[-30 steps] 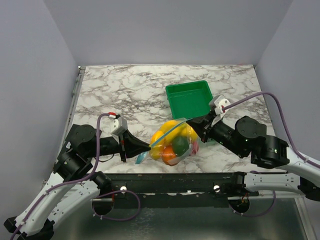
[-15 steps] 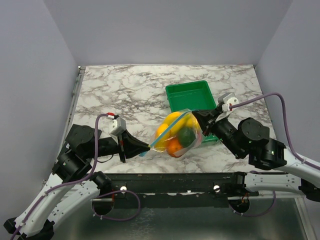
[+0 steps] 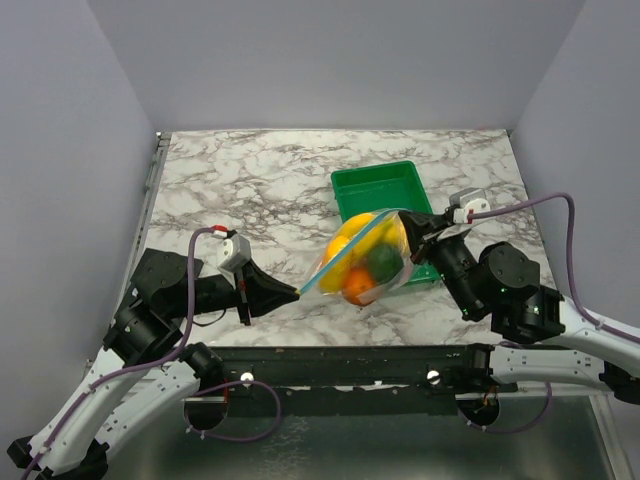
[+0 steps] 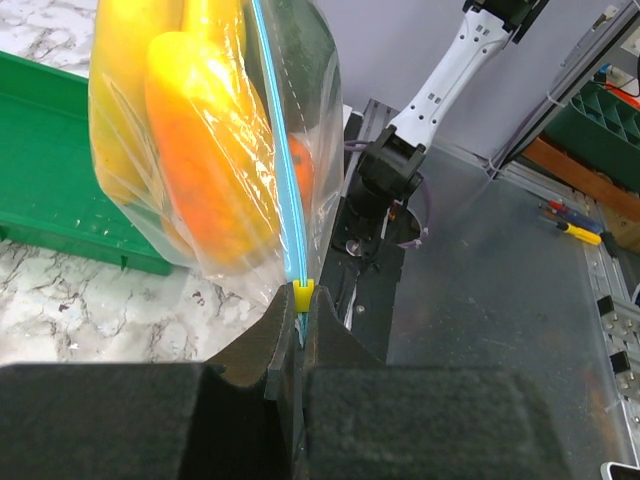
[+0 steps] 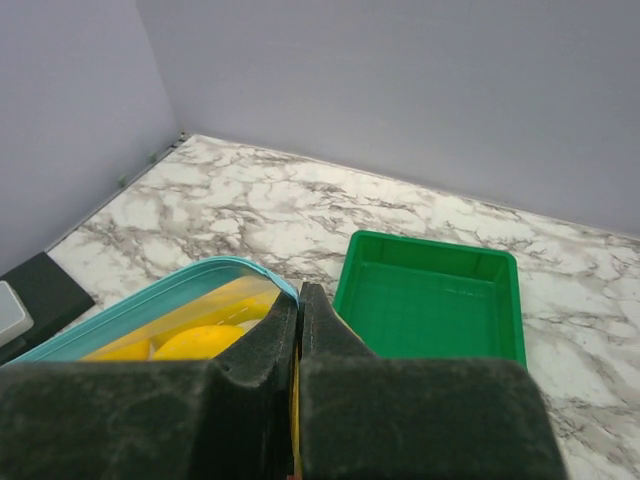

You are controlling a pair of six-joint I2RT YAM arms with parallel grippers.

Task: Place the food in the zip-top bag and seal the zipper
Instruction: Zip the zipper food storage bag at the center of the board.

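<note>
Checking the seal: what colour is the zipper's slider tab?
Yellow slider tab on the light blue zipper; left wrist view shows it best.

zip-top bag (image 4: pixel 215 150): top cut off | green tray (image 4: pixel 40 165): left end cut off

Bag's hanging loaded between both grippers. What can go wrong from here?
1. The left gripper and right gripper pinch only the ends of the zipper. The food weighing down the zip-top bag may pull the strip free.
2. The bag hangs close to the green tray and may snag its rim.
</note>
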